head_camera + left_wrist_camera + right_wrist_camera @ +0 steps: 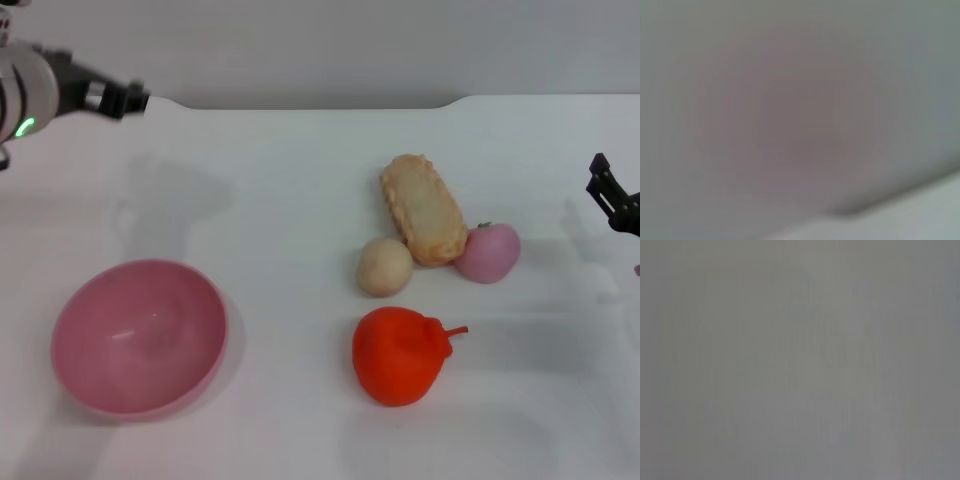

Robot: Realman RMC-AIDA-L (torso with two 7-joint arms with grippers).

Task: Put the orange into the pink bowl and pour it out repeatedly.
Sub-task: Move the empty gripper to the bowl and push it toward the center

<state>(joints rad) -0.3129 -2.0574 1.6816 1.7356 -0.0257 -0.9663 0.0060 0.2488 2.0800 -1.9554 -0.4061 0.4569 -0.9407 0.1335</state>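
The orange (400, 354), a lumpy red-orange toy fruit with a short curved stem, lies on the white table right of centre near the front. The pink bowl (138, 337) stands upright and empty at the front left, well apart from the orange. My left gripper (125, 99) is raised at the far back left, away from both. My right gripper (612, 194) shows at the right edge, level with the pink fruit, holding nothing I can see. Both wrist views show only a blurred grey surface.
A beige ball (385, 266), a flat bread-like toy (423, 208) and a pink round fruit (488, 252) lie in a cluster just behind the orange. The table's back edge (300, 105) runs along the top.
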